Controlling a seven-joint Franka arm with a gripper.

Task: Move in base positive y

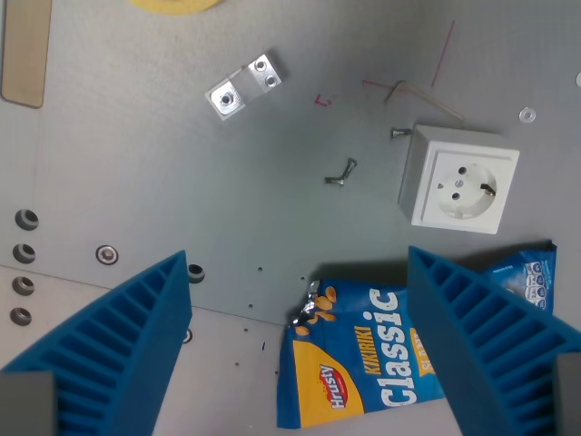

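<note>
Two blue jaws stand wide apart and empty above the desk [136, 145], over a snack bag [363, 363] near a socket [458, 177] and bracket [243, 86]; translate along base positive y at constant height, clear of all three.

White socket box [458, 178], metal bracket [243, 87], small screws [341, 172] and a snack bag [390, 359] (blue, "Classic") on grey table [136, 163].

Grey table [136, 154] holds socket [458, 179], snack bag [363, 363] (blue).

blue gripper [300, 345], fingers wide apart
</note>
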